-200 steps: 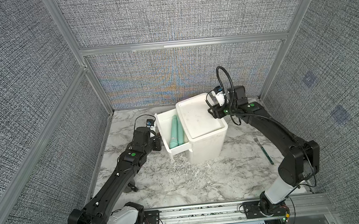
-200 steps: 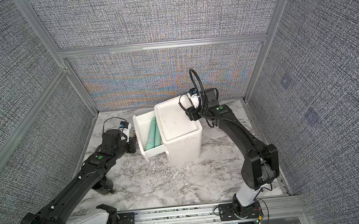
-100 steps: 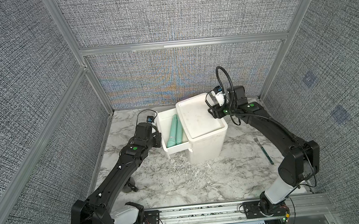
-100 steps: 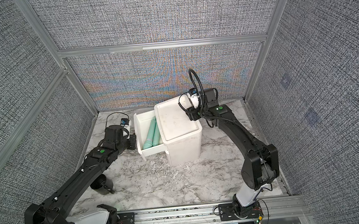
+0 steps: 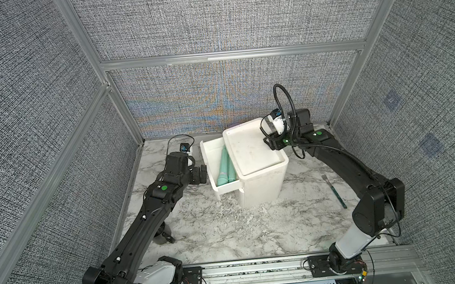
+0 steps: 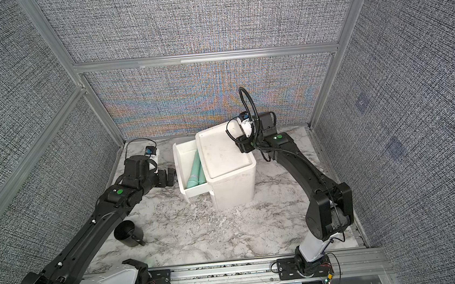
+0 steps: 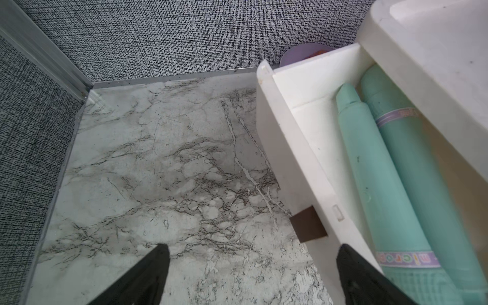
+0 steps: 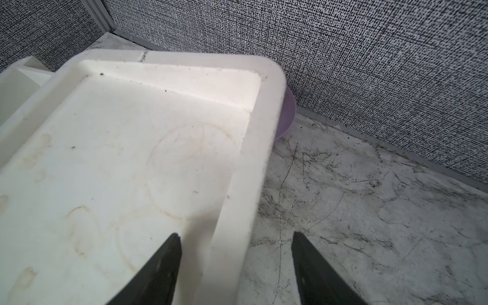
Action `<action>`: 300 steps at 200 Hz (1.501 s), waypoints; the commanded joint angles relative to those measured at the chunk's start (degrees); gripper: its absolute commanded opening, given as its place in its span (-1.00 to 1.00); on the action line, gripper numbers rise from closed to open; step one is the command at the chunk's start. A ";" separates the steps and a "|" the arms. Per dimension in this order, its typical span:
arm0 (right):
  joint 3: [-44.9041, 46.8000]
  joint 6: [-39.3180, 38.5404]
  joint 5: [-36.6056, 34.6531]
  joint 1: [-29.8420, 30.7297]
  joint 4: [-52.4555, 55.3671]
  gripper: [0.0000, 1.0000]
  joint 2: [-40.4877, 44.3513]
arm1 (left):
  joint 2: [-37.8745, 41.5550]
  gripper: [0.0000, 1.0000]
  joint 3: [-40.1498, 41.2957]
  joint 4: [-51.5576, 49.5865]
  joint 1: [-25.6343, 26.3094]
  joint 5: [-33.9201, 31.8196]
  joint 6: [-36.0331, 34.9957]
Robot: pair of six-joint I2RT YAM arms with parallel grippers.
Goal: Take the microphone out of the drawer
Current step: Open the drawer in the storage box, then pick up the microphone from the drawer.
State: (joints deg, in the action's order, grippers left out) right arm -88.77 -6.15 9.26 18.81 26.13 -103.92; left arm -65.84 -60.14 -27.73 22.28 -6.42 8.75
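In both top views the mic (image 5: 222,165) lies in the open drawer (image 5: 212,152), touching a second mint tube (image 5: 231,172). The left tool (image 5: 203,174) hangs just outside the drawer wall.

Left wrist: that tool's fingers stand wide apart, holding nothing. The mic looks like light, stiff, smooth plastic and is probably slippery. Pinch across its straight handle, not the ribbed head.

Right wrist: the right tool (image 8: 236,236) is open astride the cabinet (image 8: 132,158) rim.

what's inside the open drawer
Two mint-green microphones lie side by side in the drawer. The cabinet top covers the drawer's inner part, so anything there is hidden.
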 commanded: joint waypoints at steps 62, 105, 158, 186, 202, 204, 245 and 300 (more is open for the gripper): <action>0.11 -0.83 -0.13 0.39 3.76 0.38 -0.67 | -3.02 1.00 -11.52 -6.69 0.21 12.87 -2.73; 0.27 -0.96 -0.03 0.42 3.96 0.38 -0.95 | -10.15 1.00 -16.05 -4.57 0.56 20.72 3.06; 0.09 -1.13 -0.23 0.39 4.04 0.39 -1.37 | -13.60 0.50 -16.67 1.50 1.98 25.80 6.39; 0.00 -1.20 -0.29 0.37 4.12 0.39 -1.37 | -16.76 0.21 -18.93 -3.15 2.31 23.82 4.68; 0.00 -1.22 -0.38 0.38 4.15 0.39 -1.42 | -17.71 0.16 -18.84 -3.79 2.27 23.68 4.11; -0.02 -1.16 -0.38 0.36 4.12 0.39 -1.39 | -17.89 0.14 -18.84 -3.84 2.31 23.61 4.09; 0.02 -1.17 -0.55 0.36 4.32 0.39 -1.37 | -21.05 0.03 -20.23 -7.75 3.08 21.66 1.96; 0.09 -1.26 -0.55 0.43 4.36 0.39 -1.41 | -26.46 0.03 -24.22 -12.78 6.46 17.48 -0.58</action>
State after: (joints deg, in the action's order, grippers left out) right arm -88.99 -6.17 9.28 18.87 25.89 -104.33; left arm -90.11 -82.43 -35.90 27.55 14.92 9.72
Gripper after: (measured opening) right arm 0.694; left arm 0.514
